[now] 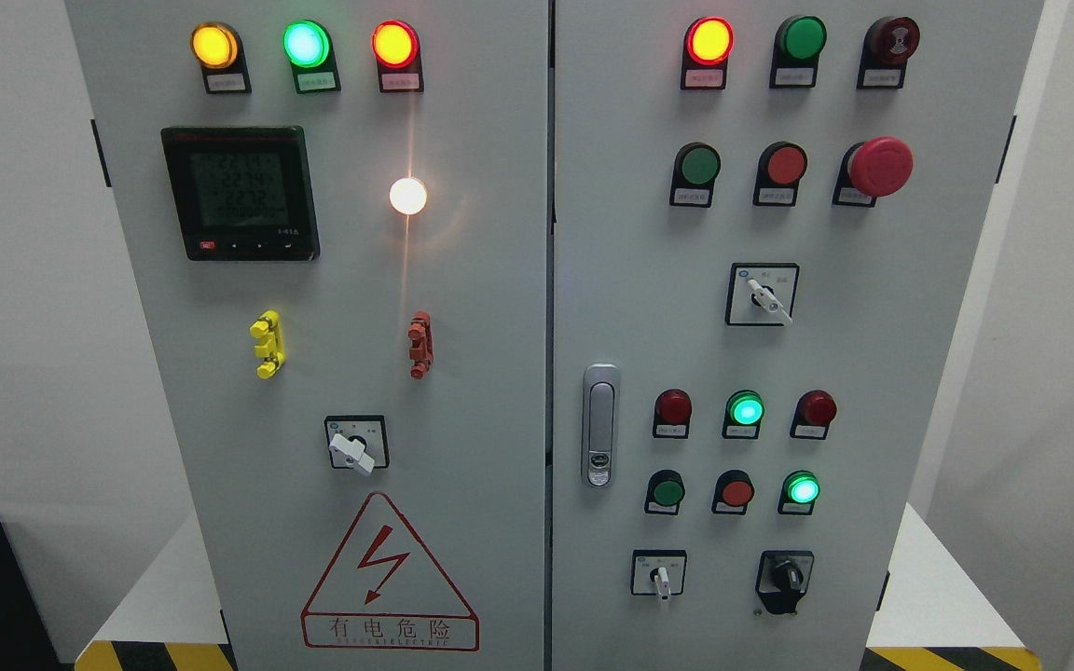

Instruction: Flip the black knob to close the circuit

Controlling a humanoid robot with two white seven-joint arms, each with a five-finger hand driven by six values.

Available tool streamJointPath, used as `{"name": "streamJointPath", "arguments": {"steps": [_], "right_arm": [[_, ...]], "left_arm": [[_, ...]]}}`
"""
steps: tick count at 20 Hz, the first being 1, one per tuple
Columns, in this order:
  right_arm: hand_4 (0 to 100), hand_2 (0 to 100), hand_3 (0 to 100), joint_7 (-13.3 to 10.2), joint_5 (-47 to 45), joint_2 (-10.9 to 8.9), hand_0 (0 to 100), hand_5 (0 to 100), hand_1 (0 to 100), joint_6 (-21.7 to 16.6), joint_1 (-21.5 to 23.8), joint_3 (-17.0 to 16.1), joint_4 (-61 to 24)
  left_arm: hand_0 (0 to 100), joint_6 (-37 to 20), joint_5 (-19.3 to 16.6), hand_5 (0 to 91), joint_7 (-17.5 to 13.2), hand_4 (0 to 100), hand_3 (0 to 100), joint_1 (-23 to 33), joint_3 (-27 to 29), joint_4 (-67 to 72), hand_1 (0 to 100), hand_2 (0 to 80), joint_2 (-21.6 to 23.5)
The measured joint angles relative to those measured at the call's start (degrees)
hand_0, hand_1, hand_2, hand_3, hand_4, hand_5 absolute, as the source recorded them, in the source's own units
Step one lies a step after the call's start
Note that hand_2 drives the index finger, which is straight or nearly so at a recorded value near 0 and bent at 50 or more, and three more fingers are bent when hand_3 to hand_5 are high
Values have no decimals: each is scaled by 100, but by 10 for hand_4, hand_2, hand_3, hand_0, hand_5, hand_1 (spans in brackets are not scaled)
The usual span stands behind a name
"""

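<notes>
Black knob (787, 576) sits bottom right of the panel, open panel to its right. White switch (659, 575) near on its left, green lamp (801, 489) just above.

Matt cabinet (490, 373), seemingly plastic black knob (787, 576)

cabinet (500, 373) grey | knob (787, 575) black | top lamps (304, 44) amber, green, red, lit | mushroom button (880, 166) red | warning triangle (390, 578) red on grey | floor stripes (155, 656) yellow-black | meter (240, 193) black, grey-green display
</notes>
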Motion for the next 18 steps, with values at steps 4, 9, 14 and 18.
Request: {"name": "streamJointPath", "arguments": {"steps": [4,9,14,18], "right_arm": [[464,319,519,-29,479,-4,0,384,57,144,59,-7,-540],[568,414,616,-142,951,-12,0,506,70,211,91,-64,-1267],[624,477,670,-206,1536,-13,0,563,80,223,82,-192,-1988],[655,559,725,-368,2139,-13,0,625,80,224,71,-263,-2566]], "left_arm": [[120,0,0,0,0,0,0,0,0,-1,556,0,0],[120,0,0,0,-2,0,0,0,0,-2,556,0,0],[120,0,0,0,-2,0,0,0,0,-1,556,0,0],[120,0,0,0,-2,0,0,0,0,-1,556,0,0]]}}
